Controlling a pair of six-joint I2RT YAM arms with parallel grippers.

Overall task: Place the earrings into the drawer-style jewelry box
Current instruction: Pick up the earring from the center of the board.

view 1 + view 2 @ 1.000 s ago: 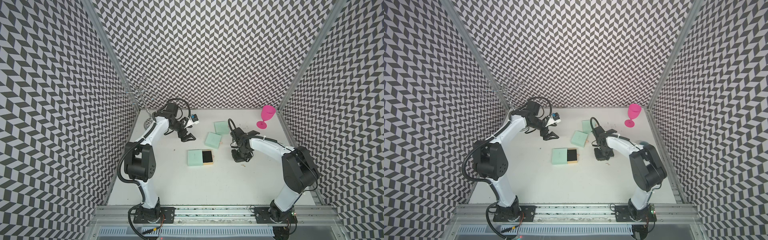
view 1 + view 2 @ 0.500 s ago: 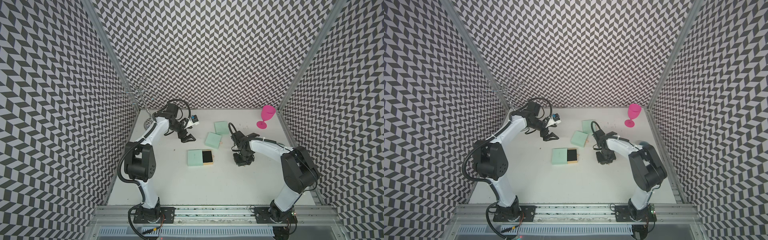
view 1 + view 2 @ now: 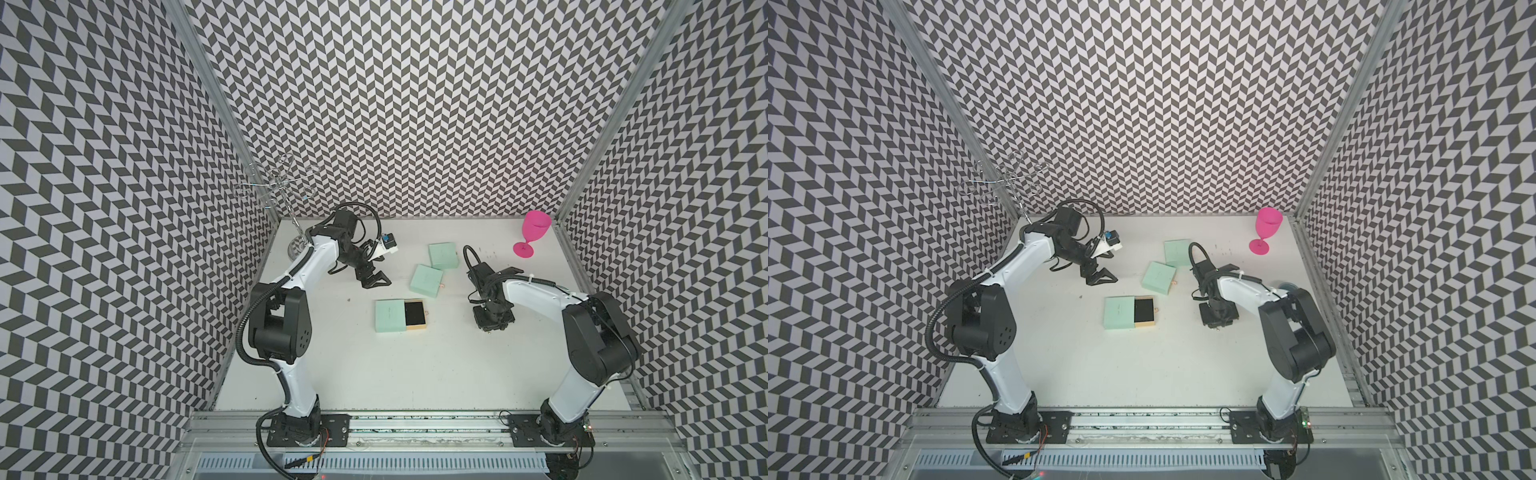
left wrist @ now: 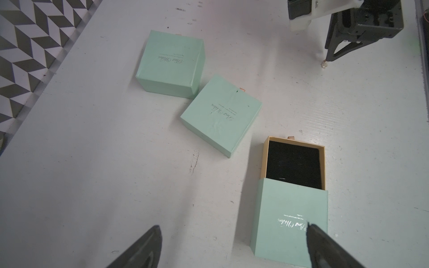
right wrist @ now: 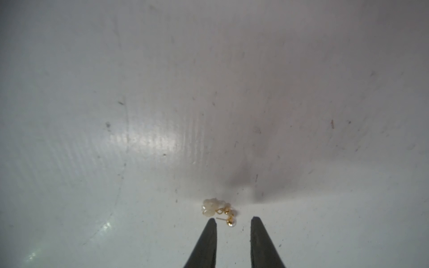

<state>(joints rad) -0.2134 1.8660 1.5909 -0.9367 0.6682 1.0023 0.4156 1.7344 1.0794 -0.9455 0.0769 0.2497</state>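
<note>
earrings (image 5: 219,211): one small cluster, gold wire and ball with a pearly white piece, lying flat on the table (image 5: 139,116), right of the box (image 3: 390,316) and well apart from it, directly under the right gripper (image 5: 233,220). change noted: over the last second the right gripper has drifted a little nearward and come down close to the table, and its jaws, nearly pressed together before, have parted to a narrow gap; nothing is pinched. the gold ball now sits in that gap at the fingertips, the white piece just past one tip. reading: a pick is being lined up, not yet made. the drawer (image 3: 415,313) stands pulled out to the right, with no earring plain on its black lining; a faint glint at the sleeve edge is too small to call. orientation: long axis runs from white piece to gold ball, slanting across the fingers rather than along them; a thin post juts sideways toward one finger. its left-right heading cannot be told, since the gripper hides it in both top views. left gripper (image 3: 375,281): spread wide, empty, hanging above the table far-left of the box, unmoved. also present: shut box (image 3: 427,280), second shut box (image 3: 442,255), goblet (image 3: 532,235) far right.
</note>
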